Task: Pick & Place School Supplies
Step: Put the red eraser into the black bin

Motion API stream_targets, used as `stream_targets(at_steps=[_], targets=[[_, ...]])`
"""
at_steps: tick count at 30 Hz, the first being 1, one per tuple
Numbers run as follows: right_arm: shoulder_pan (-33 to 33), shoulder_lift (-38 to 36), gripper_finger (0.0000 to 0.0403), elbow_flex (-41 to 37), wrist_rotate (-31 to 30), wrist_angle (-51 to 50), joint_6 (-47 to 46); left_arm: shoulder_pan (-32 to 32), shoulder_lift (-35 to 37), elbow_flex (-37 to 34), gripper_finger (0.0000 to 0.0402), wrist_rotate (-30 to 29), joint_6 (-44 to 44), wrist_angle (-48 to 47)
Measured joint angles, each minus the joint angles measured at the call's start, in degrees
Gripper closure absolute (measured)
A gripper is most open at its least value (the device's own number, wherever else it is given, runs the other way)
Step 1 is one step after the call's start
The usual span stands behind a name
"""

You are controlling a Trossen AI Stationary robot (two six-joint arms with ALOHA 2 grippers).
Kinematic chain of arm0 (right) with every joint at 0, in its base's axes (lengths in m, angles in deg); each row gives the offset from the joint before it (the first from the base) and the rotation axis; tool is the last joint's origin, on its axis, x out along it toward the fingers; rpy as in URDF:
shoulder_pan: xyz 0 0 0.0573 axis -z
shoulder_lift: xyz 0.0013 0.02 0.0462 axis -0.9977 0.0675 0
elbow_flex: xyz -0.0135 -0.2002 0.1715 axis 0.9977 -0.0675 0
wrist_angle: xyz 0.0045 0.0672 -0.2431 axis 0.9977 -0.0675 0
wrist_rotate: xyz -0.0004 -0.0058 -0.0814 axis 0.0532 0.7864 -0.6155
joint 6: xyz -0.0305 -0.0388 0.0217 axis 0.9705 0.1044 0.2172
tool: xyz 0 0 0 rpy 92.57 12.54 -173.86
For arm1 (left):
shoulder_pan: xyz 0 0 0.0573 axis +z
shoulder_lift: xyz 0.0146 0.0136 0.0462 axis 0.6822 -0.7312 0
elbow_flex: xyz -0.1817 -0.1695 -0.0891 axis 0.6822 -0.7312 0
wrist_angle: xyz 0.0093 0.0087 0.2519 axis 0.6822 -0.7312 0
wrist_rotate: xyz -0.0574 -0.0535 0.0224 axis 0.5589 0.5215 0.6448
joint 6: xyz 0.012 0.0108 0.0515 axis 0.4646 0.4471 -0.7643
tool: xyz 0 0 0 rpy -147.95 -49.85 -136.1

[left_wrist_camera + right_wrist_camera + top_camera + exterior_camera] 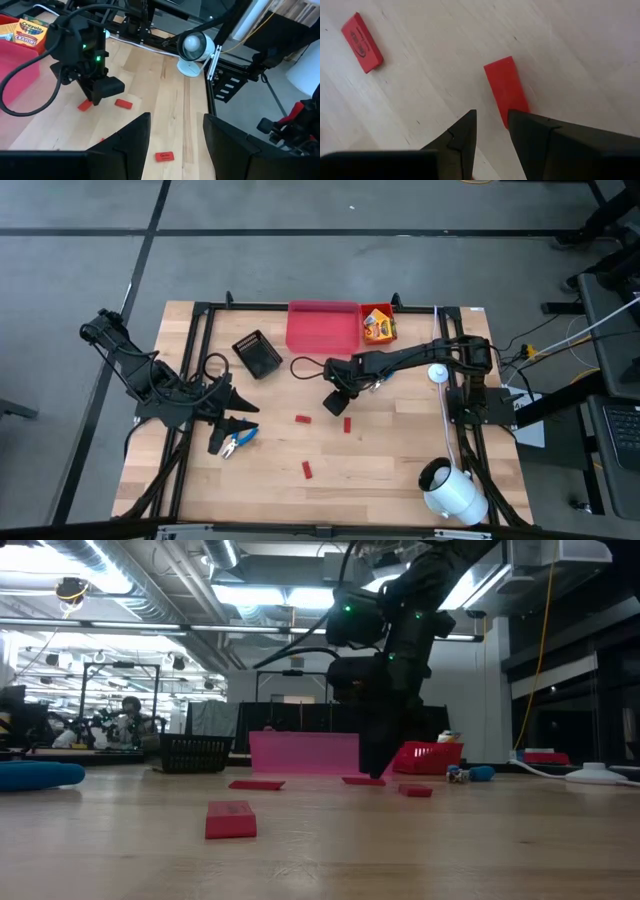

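Several small red pieces lie flat on the wood table: [302,419], [347,425], [307,470]. My right gripper [335,402] points down over the table's middle, open by a narrow gap [492,120]. One red piece [506,90] lies just ahead of its fingertips, and another [362,35] lies farther off. Crayon boxes [378,328] sit inside the orange bin. My left gripper [222,432] is open [175,135] near the table's left side, beside a blue-handled tool [238,442] that lies flat. My right gripper comes from above with its fingers pointing down. One fingertip [520,125] overlaps the near end of the red piece [512,111] in the wrist view. I cannot tell whether it touches the piece, which lies flat on the table.
A pink bin [322,327], an orange bin [390,312] and a black mesh bin [257,352] stand along the far edge. A large white cylinder [452,492] lies at the near right corner. A white cable [443,410] runs down the right side.
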State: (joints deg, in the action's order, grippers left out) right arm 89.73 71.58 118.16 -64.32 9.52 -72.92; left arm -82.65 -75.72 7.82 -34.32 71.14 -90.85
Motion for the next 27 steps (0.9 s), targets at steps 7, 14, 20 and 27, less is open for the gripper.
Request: stream_targets(at_steps=[7, 14, 20, 27], targets=[[0.87, 0.0, 0.0286, -0.07, -0.56, 0.42, 0.68, 0.04, 0.0, 0.0, 0.0221, -0.14, 0.52, 0.01], [2.24, 0.02, 0.0286, -0.11, -0.27, 1.43, 1.33, 0.04, 0.0, 0.0, 0.0221, -0.11, 1.4, 0.01], [1.91, 0.02, 0.0286, 0.49, -0.69, 2.12, 1.75, 0.04, 0.0, 0.0, 0.0221, -0.14, 1.53, 0.03], [1.6, 0.02, 0.0286, 0.76, -1.13, 2.28, 1.77, 0.04, 0.0, 0.0, 0.0221, -0.12, 1.49, 0.03]])
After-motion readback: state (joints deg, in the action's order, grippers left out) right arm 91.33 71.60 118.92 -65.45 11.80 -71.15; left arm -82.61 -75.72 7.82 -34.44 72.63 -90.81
